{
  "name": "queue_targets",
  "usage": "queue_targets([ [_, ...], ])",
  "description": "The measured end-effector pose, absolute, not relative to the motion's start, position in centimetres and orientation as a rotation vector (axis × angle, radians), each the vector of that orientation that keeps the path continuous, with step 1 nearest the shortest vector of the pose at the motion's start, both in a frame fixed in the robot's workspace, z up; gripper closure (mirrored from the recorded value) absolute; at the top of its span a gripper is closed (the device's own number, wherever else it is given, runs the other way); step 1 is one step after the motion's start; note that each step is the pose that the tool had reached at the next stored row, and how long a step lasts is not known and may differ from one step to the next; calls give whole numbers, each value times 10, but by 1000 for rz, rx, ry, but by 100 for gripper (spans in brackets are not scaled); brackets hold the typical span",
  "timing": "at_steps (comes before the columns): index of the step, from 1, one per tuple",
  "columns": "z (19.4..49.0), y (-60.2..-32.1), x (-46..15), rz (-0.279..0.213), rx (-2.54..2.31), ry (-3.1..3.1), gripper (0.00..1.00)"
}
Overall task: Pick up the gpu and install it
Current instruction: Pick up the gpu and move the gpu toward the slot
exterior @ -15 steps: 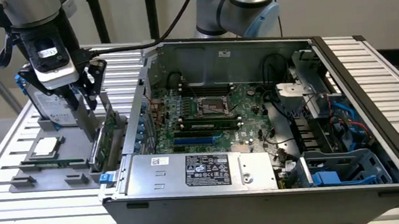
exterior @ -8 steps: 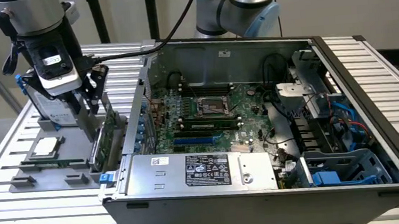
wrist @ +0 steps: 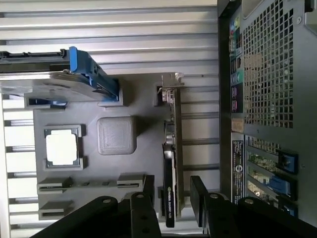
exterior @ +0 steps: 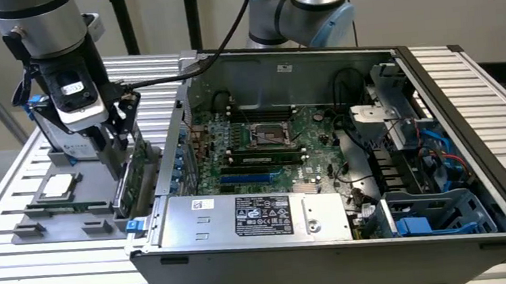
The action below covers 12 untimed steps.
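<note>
Black two-finger gripper (wrist: 172, 182) (exterior: 115, 159) is hovering with fingers apart, straddling the thin black-faced, green-edged gpu card (wrist: 171, 148) (exterior: 138, 175), which is standing on edge in the grey plastic holder tray (wrist: 143, 99) (exterior: 61, 229), just beside the open grey metal computer case (wrist: 272, 64) (exterior: 333, 244).

Labels in plenty, few legible.
Inside the computer case (exterior: 336, 271), the black label (exterior: 263, 216) on the power supply (exterior: 187, 230) carries white print too small to read, and a white barcode sticker (exterior: 203, 204) sits beside it. Outside the case, the white lettering along the gpu (wrist: 170, 198) reads NVIDIA QUADRO.

End effector (exterior: 121, 158) at upright gpu (exterior: 144, 176) — beside computer case (exterior: 272, 266).
</note>
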<state>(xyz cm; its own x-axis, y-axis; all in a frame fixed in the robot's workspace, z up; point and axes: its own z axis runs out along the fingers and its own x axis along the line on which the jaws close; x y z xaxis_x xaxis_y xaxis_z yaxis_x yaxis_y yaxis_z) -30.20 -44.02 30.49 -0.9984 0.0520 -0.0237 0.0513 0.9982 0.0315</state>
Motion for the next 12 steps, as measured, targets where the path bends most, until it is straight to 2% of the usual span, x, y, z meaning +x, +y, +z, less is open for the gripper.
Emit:
queue_targets([
  [12,283,-440,-302,48,81,3116,0],
])
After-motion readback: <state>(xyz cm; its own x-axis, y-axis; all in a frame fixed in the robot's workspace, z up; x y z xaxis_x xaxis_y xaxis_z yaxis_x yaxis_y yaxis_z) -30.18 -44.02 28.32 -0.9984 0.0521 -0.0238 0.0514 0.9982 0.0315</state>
